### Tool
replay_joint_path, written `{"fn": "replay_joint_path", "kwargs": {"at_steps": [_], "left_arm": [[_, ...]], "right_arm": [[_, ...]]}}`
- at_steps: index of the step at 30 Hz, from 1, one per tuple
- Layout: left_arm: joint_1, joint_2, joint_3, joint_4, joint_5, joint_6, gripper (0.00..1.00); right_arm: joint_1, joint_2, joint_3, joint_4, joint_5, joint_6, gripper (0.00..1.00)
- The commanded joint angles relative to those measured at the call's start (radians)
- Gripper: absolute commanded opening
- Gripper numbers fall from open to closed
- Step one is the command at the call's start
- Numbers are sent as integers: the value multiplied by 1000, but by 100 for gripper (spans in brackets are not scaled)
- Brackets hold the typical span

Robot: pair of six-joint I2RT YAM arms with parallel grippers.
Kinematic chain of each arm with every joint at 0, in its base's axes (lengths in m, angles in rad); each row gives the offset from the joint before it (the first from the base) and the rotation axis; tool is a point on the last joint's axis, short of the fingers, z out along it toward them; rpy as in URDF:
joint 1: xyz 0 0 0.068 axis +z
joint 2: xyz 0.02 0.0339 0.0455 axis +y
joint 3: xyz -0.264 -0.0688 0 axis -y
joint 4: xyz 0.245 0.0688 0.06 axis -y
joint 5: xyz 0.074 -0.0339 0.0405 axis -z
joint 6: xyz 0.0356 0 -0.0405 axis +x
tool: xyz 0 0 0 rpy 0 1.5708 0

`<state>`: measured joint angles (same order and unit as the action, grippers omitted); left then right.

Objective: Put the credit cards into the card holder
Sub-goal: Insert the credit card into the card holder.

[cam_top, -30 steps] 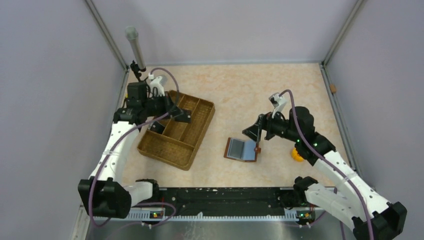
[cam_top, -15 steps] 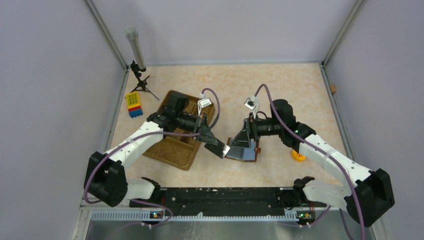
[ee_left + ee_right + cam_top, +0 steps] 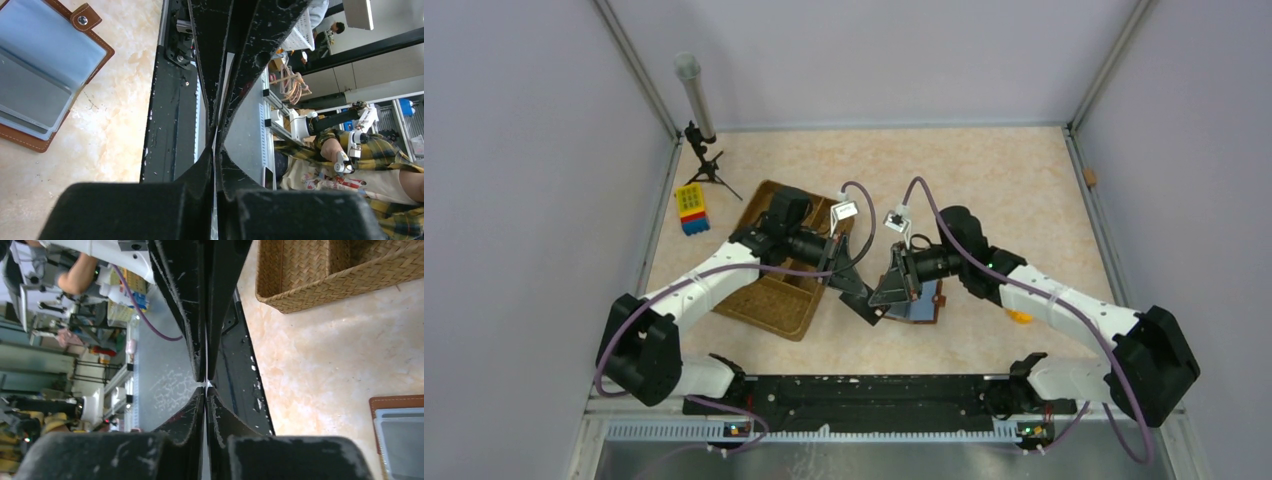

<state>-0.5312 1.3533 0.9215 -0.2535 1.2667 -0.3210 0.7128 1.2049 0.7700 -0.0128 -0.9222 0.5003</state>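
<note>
Nearest the arm bases, the black rail (image 3: 874, 390) along the table (image 3: 984, 180) edge carried nothing of the task. Just beyond it the two claws met tip to tip over the table, at the near-left corner of the card holder (image 3: 927, 301). The left claw (image 3: 870, 303) was clenched. The right claw (image 3: 886, 298), wide open a second before while it hovered at the holder's right side, had swung across and snapped nearly shut. In the right wrist view its fingertips (image 3: 206, 388) pressed against the left claw's, and a thin pale line ran between the opposing fingers; I took this for a credit card (image 3: 206, 365) seen edge-on, gripped by both claws, and its dark flat face showed in the top view. Judgement: a handover in progress, with the right claw taking the card that the left arm had carried over from the tray (image 3: 769, 300) within that second. The holder lay open and flat on the table, its bluish-grey sleeves up (image 3: 45, 65), just beside the claws. The card was not yet in a sleeve. Farther left, the yellow-and-blue block (image 3: 690, 208) had come into view beyond the tray.
</note>
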Motion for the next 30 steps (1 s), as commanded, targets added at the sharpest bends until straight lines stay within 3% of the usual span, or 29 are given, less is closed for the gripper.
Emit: {"fn": "replay_joint_path", "kwargs": {"at_steps": [1, 3, 4, 7, 10, 14, 19, 30], "left_arm": [[-3, 15, -10, 67, -41, -29, 4], [-3, 17, -6, 61, -127, -43, 39], [-4, 12, -7, 66, -174, -53, 51], [-9, -45, -63, 190, -362, -133, 75], [-36, -79, -121, 301, -576, -206, 77], [-136, -42, -113, 307, -786, -230, 77], [-245, 62, -91, 295, -966, -269, 77], [-322, 267, -33, 265, -1085, -298, 71]], "right_arm": [[11, -2, -26, 117, -29, 52, 0], [11, -15, -30, 67, 55, 53, 0], [11, -22, -33, 30, 110, 55, 0], [-4, -39, -67, -69, 267, 105, 0], [-41, -83, -169, -68, 421, 219, 0], [-71, -153, -263, -95, 603, 335, 0], [-132, -198, -328, -101, 661, 374, 0], [-214, -177, -396, -70, 657, 372, 0]]}}
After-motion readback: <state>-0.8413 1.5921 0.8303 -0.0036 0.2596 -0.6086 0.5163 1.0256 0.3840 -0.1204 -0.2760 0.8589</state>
